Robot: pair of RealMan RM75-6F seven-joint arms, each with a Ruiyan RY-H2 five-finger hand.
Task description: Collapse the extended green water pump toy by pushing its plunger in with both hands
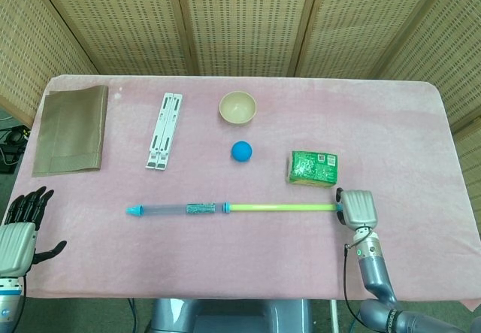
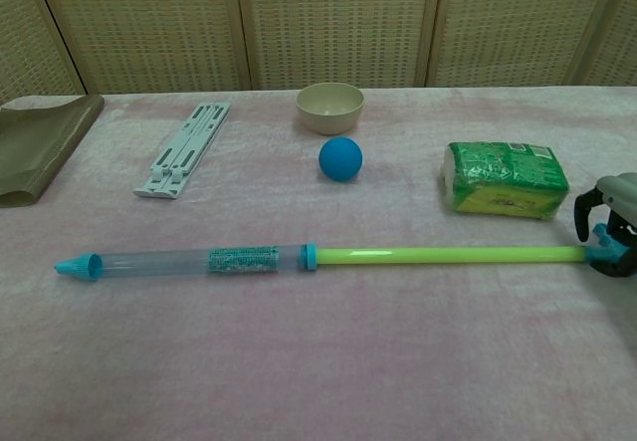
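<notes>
The green water pump toy lies fully extended across the near part of the pink table. Its clear barrel with a blue nozzle points left and its green plunger rod runs right. My right hand sits at the rod's right end with its fingers curled around the blue end cap. In the chest view the right hand shows only at the right edge. My left hand hangs off the table's near left corner, fingers spread, holding nothing, well away from the nozzle.
Behind the toy are a green packet, a blue ball, a beige bowl, a white folding stand and a brown cloth at the far left. Wicker screens stand behind the table.
</notes>
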